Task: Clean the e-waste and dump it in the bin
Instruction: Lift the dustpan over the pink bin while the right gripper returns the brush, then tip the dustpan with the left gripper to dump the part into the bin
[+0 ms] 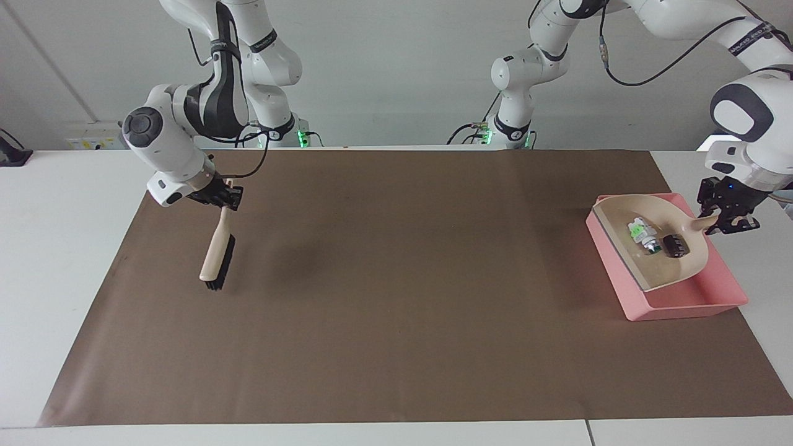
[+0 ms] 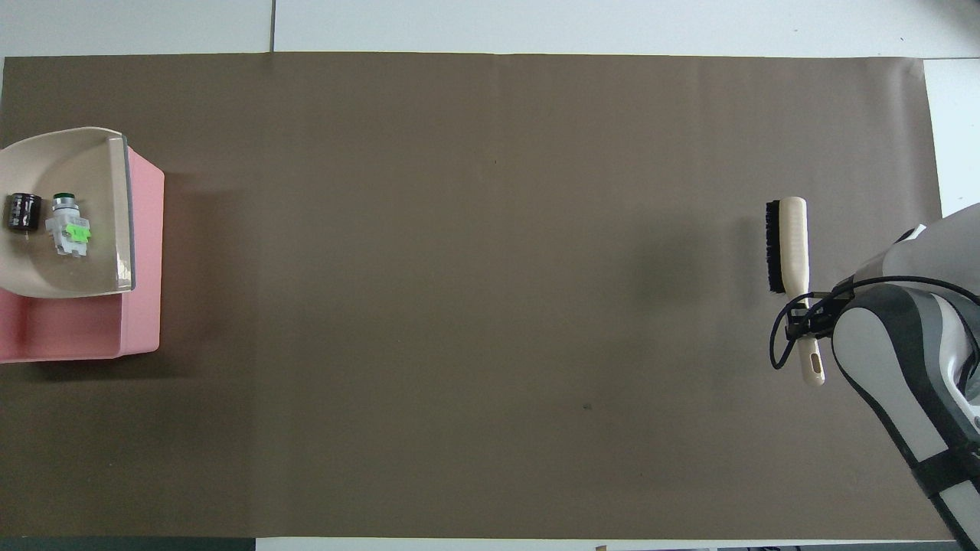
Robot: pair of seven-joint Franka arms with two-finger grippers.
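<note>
My left gripper [image 1: 726,217] is shut on the handle of the cream dustpan [image 1: 622,215] and holds it in the air over the pink bin [image 1: 681,307]. The e-waste lies in the pan: the white block with a green mark [image 1: 642,234] and the small black piece [image 1: 675,244]. In the overhead view the dustpan [image 2: 76,164] covers part of the bin [image 2: 145,291], with the white block [image 2: 69,229] and the black piece [image 2: 23,212] in it; the left gripper is out of that view. My right gripper [image 1: 221,197] is shut on the handle of a cream brush [image 1: 217,257].
The brush [image 2: 788,245] hangs with its black bristles above the brown mat [image 1: 396,279] at the right arm's end of the table, its handle in the right gripper [image 2: 804,321]. The bin sits at the mat's edge at the left arm's end.
</note>
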